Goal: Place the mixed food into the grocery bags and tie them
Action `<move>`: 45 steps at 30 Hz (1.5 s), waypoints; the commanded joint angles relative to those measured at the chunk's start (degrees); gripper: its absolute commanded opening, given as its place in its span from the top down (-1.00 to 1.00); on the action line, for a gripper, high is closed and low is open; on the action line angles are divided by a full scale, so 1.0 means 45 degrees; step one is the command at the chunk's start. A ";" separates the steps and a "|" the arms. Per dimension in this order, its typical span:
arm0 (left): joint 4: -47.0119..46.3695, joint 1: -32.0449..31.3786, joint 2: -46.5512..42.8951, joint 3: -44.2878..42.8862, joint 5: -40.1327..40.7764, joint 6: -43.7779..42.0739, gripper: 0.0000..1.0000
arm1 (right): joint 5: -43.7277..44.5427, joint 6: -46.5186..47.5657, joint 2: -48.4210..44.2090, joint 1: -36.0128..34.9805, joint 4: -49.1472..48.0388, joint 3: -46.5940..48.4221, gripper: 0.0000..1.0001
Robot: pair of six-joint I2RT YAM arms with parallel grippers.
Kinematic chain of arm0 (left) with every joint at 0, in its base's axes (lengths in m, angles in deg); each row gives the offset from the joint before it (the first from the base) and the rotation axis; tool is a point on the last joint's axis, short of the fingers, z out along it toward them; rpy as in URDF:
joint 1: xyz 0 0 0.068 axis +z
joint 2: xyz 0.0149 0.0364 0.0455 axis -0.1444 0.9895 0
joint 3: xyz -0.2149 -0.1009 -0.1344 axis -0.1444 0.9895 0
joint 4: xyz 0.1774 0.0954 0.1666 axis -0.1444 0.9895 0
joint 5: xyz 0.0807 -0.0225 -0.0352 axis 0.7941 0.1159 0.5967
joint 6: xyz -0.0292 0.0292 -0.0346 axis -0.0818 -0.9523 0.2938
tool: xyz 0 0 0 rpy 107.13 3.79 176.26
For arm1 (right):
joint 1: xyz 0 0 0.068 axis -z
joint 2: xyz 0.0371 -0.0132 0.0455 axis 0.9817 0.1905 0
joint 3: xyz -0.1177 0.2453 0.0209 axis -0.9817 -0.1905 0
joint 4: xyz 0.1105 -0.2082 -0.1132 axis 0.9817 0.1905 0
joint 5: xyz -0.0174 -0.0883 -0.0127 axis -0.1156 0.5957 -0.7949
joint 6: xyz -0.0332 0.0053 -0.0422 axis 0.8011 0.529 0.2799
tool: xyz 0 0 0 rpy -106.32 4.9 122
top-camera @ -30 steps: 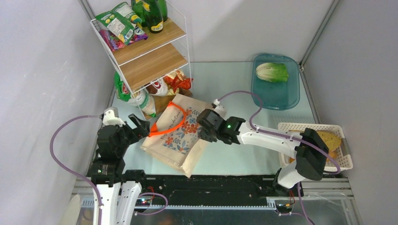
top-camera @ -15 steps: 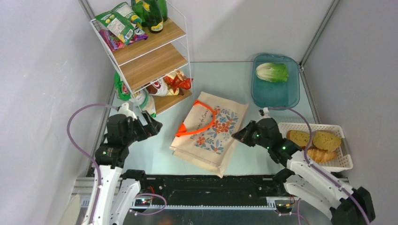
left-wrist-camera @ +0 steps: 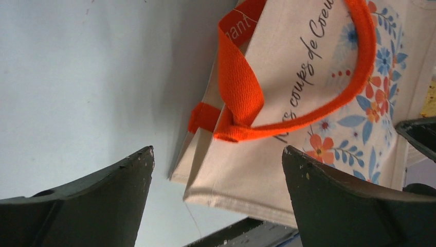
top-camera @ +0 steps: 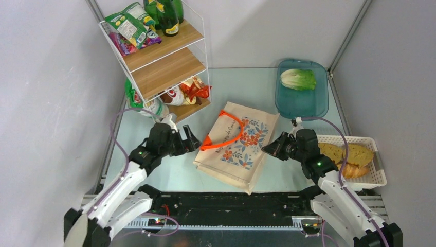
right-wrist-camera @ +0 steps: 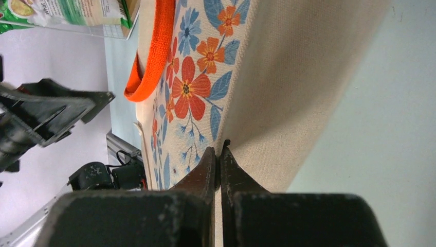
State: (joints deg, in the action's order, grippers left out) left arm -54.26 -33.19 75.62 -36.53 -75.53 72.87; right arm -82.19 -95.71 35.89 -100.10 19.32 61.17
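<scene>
Beige floral tote [top-camera: 239,149], orange handles [left-wrist-camera: 239,92]: lying flat mid-tabletop [top-camera: 247,87], between the two arms. Left gripper [top-camera: 192,141]: jaws wide open, just beside the handle end, not touching it. Right gripper [right-wrist-camera: 218,152]: jaws closed, tips against the tote's opposite edge; whether fabric is pinched cannot be told. Lettuce head [top-camera: 298,78]: in teal tray [top-camera: 303,105], far right. Bread rolls [top-camera: 358,153]: in white basket [top-camera: 373,181], right side.
</scene>
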 commanded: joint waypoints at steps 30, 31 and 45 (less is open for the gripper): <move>-0.3978 -0.1732 0.0518 -0.2464 -0.3407 -0.0300 1.00 | -0.0538 0.0753 0.0076 -0.0193 0.0318 0.0668 0.97; -0.3754 -0.1784 0.0410 -0.3164 -0.3435 -0.0441 1.00 | -0.0383 0.0788 0.0362 -0.0303 0.0208 0.0983 0.82; -0.1281 -0.5760 0.3142 -0.7508 -0.0772 -0.3236 1.00 | 0.4095 0.1557 0.1087 -0.1978 0.3956 0.4989 -0.98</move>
State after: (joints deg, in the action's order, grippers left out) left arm -61.36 -53.12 85.67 -68.16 -85.41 63.80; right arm -73.31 -89.29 45.90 -109.19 29.39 79.70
